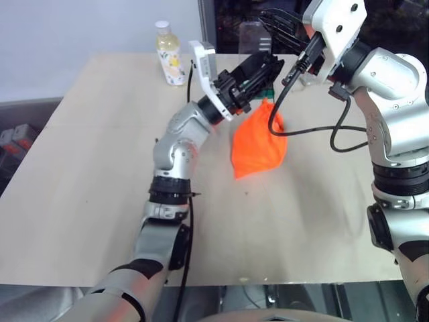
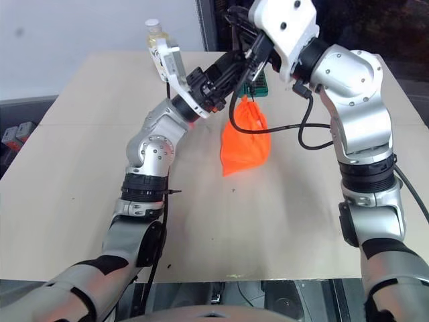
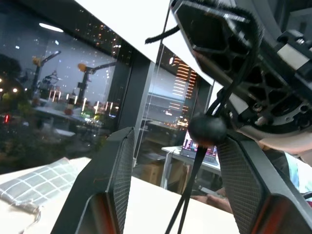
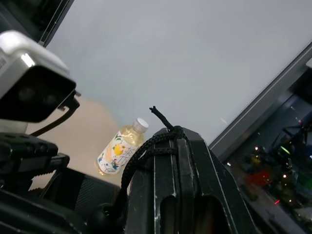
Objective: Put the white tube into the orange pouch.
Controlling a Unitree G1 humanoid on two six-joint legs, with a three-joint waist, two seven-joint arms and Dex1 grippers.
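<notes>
Our left gripper [image 1: 265, 67] stands half-open astride the dark cord [image 3: 195, 180] (toggle between its pads); our right gripper [image 4: 168, 141], shut, pinches that cord, the orange pouch [image 1: 258, 144] dangling below both.

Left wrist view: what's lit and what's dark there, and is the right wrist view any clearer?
Left wrist view: dark night windows with point lights, pincer fingers in shadow, cord silhouetted. Right wrist view: pale bright wall, bottle clear, right pincer dark, shut on the cord.

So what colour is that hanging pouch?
Bright neon orange: the orange pouch shows best in the left eye view.
</notes>
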